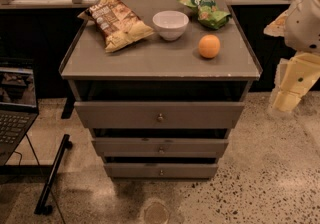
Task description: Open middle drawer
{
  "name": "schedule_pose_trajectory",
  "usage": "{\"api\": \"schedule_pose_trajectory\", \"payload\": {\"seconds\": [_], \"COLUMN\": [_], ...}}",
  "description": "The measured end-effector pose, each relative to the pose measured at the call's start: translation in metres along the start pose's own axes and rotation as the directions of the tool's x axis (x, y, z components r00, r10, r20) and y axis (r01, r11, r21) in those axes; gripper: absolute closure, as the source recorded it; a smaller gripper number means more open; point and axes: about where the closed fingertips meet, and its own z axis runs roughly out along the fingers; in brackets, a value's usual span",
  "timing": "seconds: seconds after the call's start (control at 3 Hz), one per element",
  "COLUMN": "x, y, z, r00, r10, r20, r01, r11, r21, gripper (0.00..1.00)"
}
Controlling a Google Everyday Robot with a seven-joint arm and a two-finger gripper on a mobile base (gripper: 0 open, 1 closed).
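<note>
Grey wood: the middle drawer (125, 147) runs level across the cabinet (160, 60) front, with its knob (161, 150) at centre. The gripper (286, 99) hangs off the cabinet's right side, fully open. The knob lies leftward and lower.

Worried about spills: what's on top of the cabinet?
Chip bag, white bowl, green bag, orange; whatever lies under the bags is hidden. Gripper hangs right of the cabinet.
</note>
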Motion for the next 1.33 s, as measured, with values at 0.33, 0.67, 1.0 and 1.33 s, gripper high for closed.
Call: {"api": "schedule_pose_trajectory", "payload": {"seconds": [0.33,0.67,1.0,1.33], "x": [0.000,0.001,0.011,0.039], "y": [0.000,0.002,0.025,0.062], "z": [0.000,-0.001,0.017,0.066], "r00": [1.000,1.000,0.993,0.946], "r10": [0.000,0.009,0.069,0.245], "r20": [0.000,0.015,0.092,0.214], "r01": [0.000,-0.009,-0.071,-0.241], "r11": [1.0000,0.9998,0.9973,0.9695], "r21": [0.000,0.020,0.018,-0.044], "gripper": [0.00,0.00,0.00,0.00]}}
